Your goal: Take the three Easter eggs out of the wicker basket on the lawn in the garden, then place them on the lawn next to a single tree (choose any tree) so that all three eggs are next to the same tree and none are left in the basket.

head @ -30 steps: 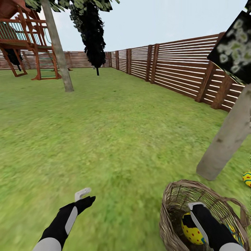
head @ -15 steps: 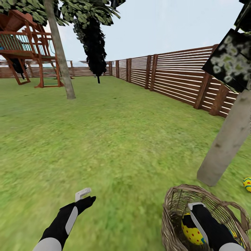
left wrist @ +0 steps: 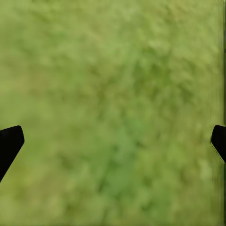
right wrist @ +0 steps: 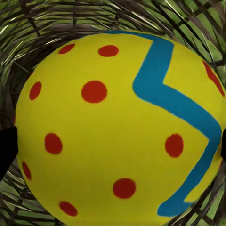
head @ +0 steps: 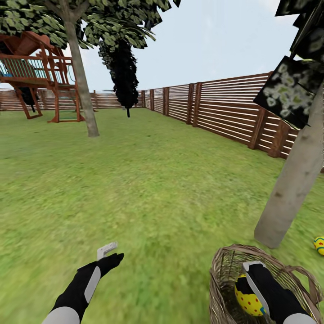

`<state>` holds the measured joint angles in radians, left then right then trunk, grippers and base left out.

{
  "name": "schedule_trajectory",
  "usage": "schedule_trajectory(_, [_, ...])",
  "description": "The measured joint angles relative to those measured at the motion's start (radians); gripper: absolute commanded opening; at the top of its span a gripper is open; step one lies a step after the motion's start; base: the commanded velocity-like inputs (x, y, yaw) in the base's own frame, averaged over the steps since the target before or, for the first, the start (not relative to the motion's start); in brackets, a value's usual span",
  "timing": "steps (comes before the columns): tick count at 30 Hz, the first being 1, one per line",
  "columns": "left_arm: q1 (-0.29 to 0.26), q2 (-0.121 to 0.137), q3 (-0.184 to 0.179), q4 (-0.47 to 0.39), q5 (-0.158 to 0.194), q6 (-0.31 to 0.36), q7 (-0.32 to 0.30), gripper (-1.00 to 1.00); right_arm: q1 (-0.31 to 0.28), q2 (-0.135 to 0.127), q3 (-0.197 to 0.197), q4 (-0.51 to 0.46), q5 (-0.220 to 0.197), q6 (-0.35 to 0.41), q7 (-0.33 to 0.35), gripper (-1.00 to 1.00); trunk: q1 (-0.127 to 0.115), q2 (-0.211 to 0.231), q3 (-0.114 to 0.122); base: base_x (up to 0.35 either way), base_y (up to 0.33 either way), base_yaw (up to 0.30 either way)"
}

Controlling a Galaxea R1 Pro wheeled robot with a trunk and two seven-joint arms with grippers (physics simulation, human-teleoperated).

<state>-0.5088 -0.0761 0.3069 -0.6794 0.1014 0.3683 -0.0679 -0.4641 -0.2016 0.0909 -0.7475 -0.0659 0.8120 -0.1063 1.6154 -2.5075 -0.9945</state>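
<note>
Our right pincer [head: 252, 281] reaches into the wicker basket [head: 225, 270], its jaws closed on an Easter egg [right wrist: 117, 127] inside. We judge the egg light, hard, smooth and apt to slip, so we grip its widest girth. Our left pincer [head: 107, 250] hangs open over the lawn [head: 148, 193].

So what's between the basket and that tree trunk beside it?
Just bare lawn, seen in the head view: a short strip of grass separates the wicker basket from the tree.
</note>
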Motion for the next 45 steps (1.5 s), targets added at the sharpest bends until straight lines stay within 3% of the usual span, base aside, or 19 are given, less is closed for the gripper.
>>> schedule_trajectory(20, [0.0,-0.006,0.0,0.017,-0.002,-0.001,-0.002,1.0,0.0,-0.006,-0.002,0.0,-0.001,0.001,0.004,-1.0,-0.009,0.005,0.081,0.0,0.178,-0.111])
schedule_trajectory(34, [0.0,-0.005,-0.003,0.064,0.002,-0.002,-0.002,1.0,0.0,-0.007,-0.002,0.0,0.0,0.001,0.001,-1.0,-0.016,0.009,0.138,0.0,0.014,-0.087])
schedule_trajectory(45, [0.0,-0.006,-0.002,0.063,0.002,-0.002,-0.002,1.0,0.0,-0.007,-0.002,0.0,0.0,0.001,0.0,-1.0,-0.058,0.086,0.172,0.0,0.0,0.0])
